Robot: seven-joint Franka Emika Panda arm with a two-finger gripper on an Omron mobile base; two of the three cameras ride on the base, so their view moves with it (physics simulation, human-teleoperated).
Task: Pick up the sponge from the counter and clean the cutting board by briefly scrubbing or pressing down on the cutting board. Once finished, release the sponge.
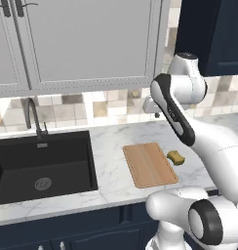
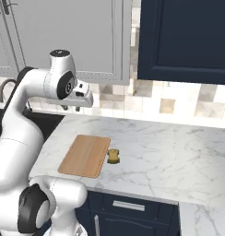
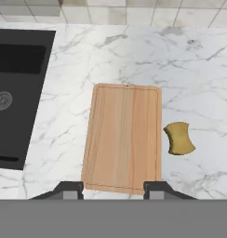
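A white marble counter (image 1: 116,139) runs beneath pale wall cabinets (image 1: 77,44) and a beige tiled backsplash (image 2: 179,103), with a black sink (image 1: 40,166) sunk into it at one end. On the slab lies the cutting board (image 3: 122,137), and just beside its long edge, on the side away from the sink and clear of the wood, sits the sponge (image 3: 180,138).

The gripper (image 3: 113,188) hangs high above the board, its two dark fingertips (image 3: 69,189) spread wide with nothing between them. By the look of it, the job stands at its very first step: the sponge is not yet picked up and the board is untouched. The next move would seem to call for a shift sideways from over the board to over the sponge, then a long descent with the fingers kept apart to straddle its narrow, pinched sides.

The hand view best shows the finger gap and the board's thin groove. The two base views give what it cannot: how high the hand rides above the counter, the faucet (image 1: 35,117) behind the sink, and the navy cabinet (image 2: 186,39) to the right.
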